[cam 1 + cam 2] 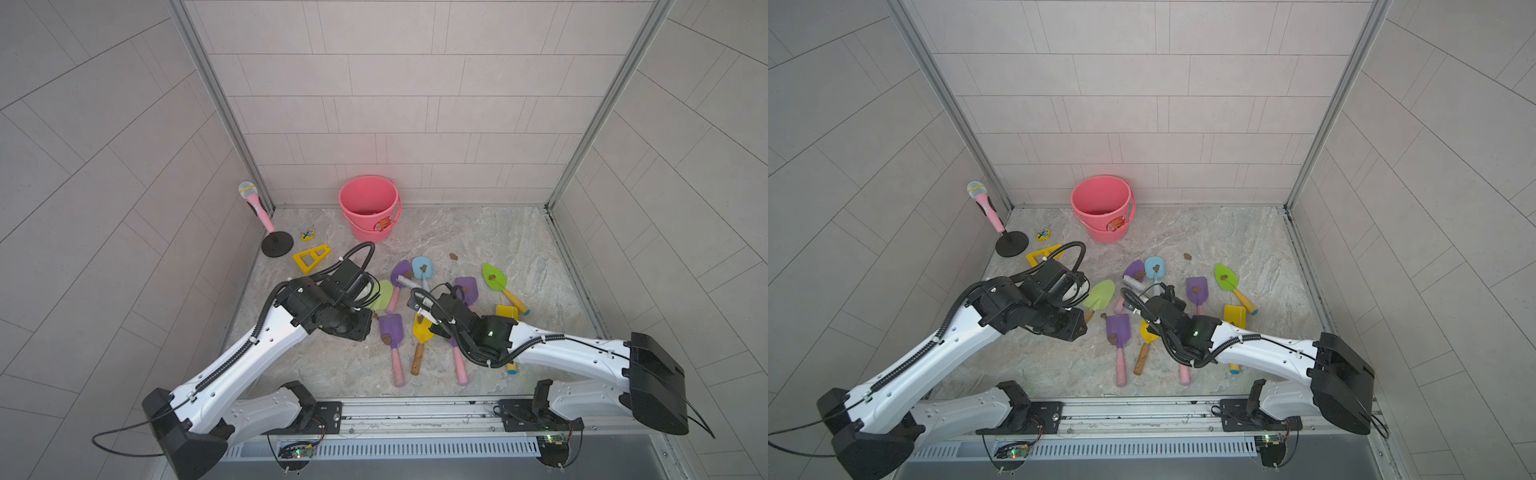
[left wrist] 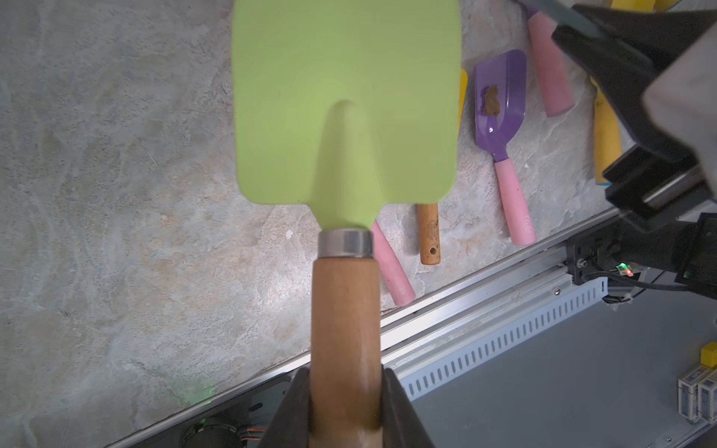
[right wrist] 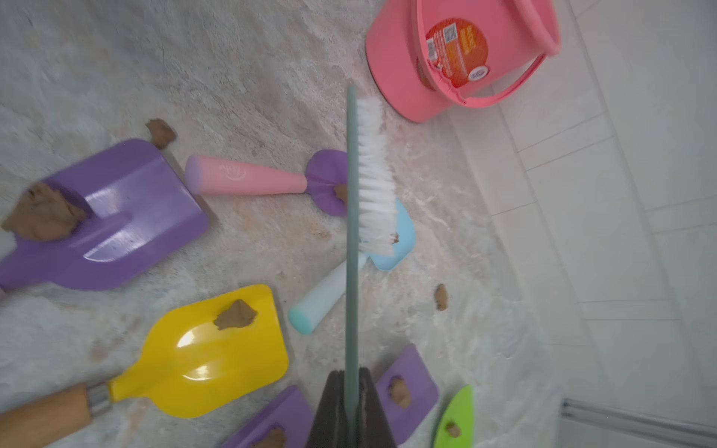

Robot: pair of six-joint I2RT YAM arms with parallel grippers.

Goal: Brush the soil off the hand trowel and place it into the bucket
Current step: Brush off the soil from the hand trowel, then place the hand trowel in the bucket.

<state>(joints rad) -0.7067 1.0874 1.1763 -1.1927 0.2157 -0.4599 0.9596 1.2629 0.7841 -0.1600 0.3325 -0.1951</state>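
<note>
My left gripper (image 2: 345, 388) is shut on the wooden handle of a light-green hand trowel (image 2: 345, 97). No soil shows on the blade face in the left wrist view. In both top views the blade (image 1: 382, 296) (image 1: 1100, 294) juts out from under the left wrist. My right gripper (image 3: 351, 382) is shut on the thin grey-green handle of a white-bristled brush (image 3: 374, 174). The bristles (image 1: 405, 282) hang just right of the green blade, apart from it. The coral-pink bucket (image 1: 361, 226) (image 1: 1096, 228) (image 3: 395, 70) stands upright at the back wall. Soil (image 3: 42, 217) lies in lumps on other trowels.
Several purple, yellow, blue and green trowels (image 1: 390, 328) lie scattered on the stone floor between the arms, most carrying a brown lump. A toy microphone on a black stand (image 1: 253, 203) and a yellow triangle (image 1: 311, 257) sit at the back left. Tiled walls enclose three sides.
</note>
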